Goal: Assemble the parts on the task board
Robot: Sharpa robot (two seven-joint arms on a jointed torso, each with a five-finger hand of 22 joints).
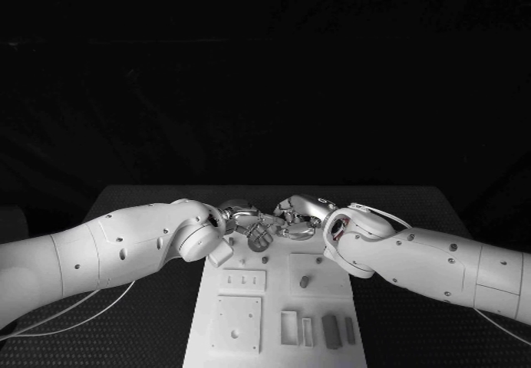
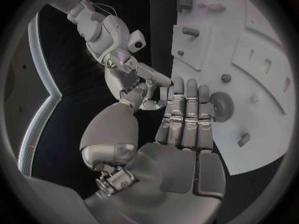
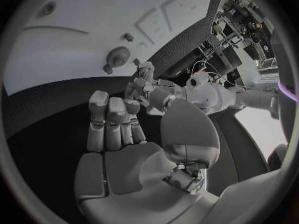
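My left hand (image 1: 245, 221) and right hand (image 1: 298, 218) meet fingertip to fingertip in the air above the far end of the white task board (image 1: 277, 307). In the left wrist view my left hand (image 2: 181, 119) has its fingers straight and side by side, its thumb reaching toward the right hand (image 2: 134, 79). The right wrist view shows my right hand (image 3: 112, 124) lying the same way, facing the left hand (image 3: 146, 87). Whether a small part sits between the touching fingertips, I cannot tell. Just under the hands, a round part (image 1: 260, 241) (image 2: 221, 104) (image 3: 118, 56) stands on the board.
Nearer me the board carries a small peg (image 1: 303, 281), a dark bar (image 1: 331, 337), raised blocks with slots (image 1: 242, 280) and a square plate (image 1: 237, 323). Black table (image 1: 410, 207) lies on both sides of the board. A cable (image 1: 67, 318) trails under my left arm.
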